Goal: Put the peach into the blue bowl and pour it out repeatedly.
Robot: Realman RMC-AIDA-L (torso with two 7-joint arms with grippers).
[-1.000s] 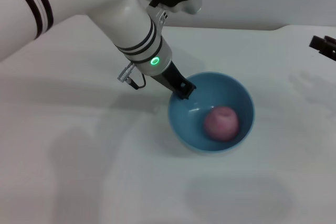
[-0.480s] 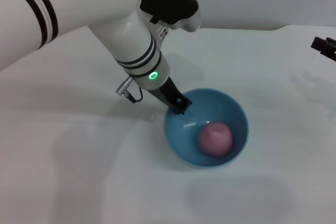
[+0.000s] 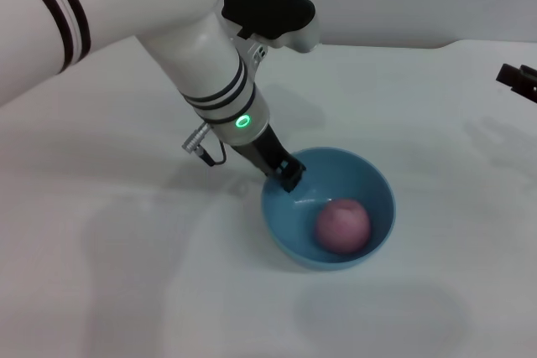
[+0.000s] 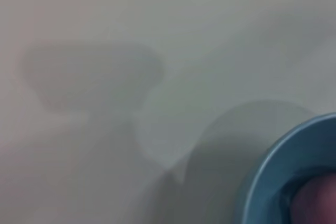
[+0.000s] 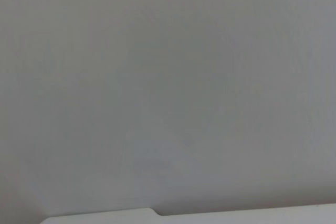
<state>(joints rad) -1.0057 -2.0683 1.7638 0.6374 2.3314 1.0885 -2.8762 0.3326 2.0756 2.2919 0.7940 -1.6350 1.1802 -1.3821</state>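
The left tool (image 3: 289, 175) is just opening to let go of the far-left rim of the blue bowl (image 3: 369, 186), its dark fingertips still over the edge. Since a second ago the bowl has dropped lower and shifted slightly toward the robot, and it now sits more level on the white worktop (image 3: 126, 274), where before it was lifted and tipped a little. The peach (image 3: 342, 225) lies inside the bowl, against the wall on the side nearest the robot, having moved with the bowl and kept much the same spot within it. The left wrist view shows only an arc of the bowl's rim (image 4: 273, 166) with a sliver of the pink fruit (image 4: 315, 203) in one corner. The right tool (image 3: 518, 80) sits at the far right edge of the head view, well apart from the bowl, and has barely moved; whether it is open cannot be told. A green ring light (image 3: 242, 121) glows on the left wrist. No label or writing can be read anywhere.
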